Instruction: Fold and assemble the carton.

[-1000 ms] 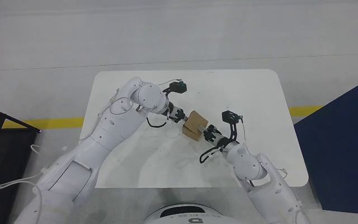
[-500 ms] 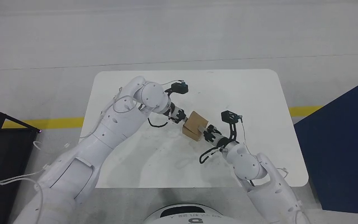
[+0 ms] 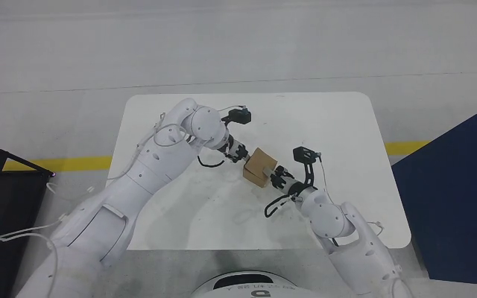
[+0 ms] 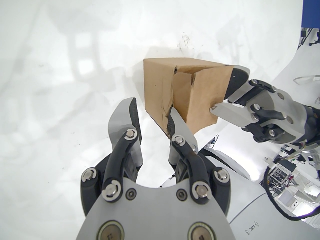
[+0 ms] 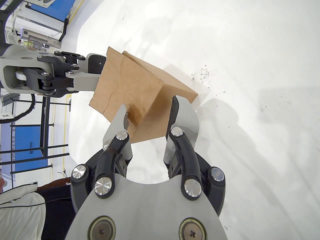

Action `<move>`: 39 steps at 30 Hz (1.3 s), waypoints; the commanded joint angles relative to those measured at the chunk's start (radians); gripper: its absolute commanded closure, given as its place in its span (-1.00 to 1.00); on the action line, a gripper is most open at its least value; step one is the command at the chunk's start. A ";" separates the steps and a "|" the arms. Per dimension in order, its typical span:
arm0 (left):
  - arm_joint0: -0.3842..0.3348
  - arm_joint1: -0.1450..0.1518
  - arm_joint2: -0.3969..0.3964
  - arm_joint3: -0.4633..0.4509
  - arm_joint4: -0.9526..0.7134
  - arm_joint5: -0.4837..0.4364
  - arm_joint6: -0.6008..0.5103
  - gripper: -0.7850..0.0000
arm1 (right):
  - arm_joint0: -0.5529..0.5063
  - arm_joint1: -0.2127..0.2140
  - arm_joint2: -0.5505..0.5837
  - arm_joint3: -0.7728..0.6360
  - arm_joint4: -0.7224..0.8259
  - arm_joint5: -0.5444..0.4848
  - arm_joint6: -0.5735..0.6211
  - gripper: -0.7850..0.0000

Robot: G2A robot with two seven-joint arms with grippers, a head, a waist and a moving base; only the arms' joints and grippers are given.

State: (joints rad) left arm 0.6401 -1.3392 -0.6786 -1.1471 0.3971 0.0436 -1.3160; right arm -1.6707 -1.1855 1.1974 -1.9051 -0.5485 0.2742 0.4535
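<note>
- Holding steady: the carton (image 3: 261, 165) sits at the same spot as a second ago, dead centre of the counter (image 3: 350, 119), tilted. I can't tell if its low edge touches down.
- The right jaws close a little, and the left arm (image 3: 168, 149) shifts: its elbow swings slightly toward 12 o'clock while the wrist stays at the carton.
- My read is a re-angle for the next fold, not a fold itself. The task looks mid-way, with the box formed and the end not closed.
- Left jaws, at the carton's 10 o'clock, are parted and not clamped. One finger touches the creased corner seam and the other hangs free beside it.
- Right jaws, on the right arm (image 3: 328, 216) coming in from 4 o'clock, grip the carton's corner, which fills the gap between the fingers.
- A loose flap (image 5: 110, 83) sticks out toward the left jaws, its edge proud and not flush. It is likely the next thing to push in.
- Room: bare counter lies all round, and every counter edge is well apart from the carton.
- Off the counter, a blue panel (image 3: 447, 208) stands at 3–4 o'clock and a black frame (image 3: 19, 201) at 9 o'clock. Both are far from the work.
</note>
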 commanded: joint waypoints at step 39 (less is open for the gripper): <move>0.007 0.001 -0.008 -0.031 -0.005 -0.013 0.034 0.11 | -0.021 0.002 0.009 -0.023 -0.013 -0.003 0.001 0.24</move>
State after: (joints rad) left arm 0.6497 -1.3367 -0.6893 -1.1811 0.3924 0.0318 -1.2836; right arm -1.6911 -1.1840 1.2063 -1.9281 -0.5624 0.2715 0.4547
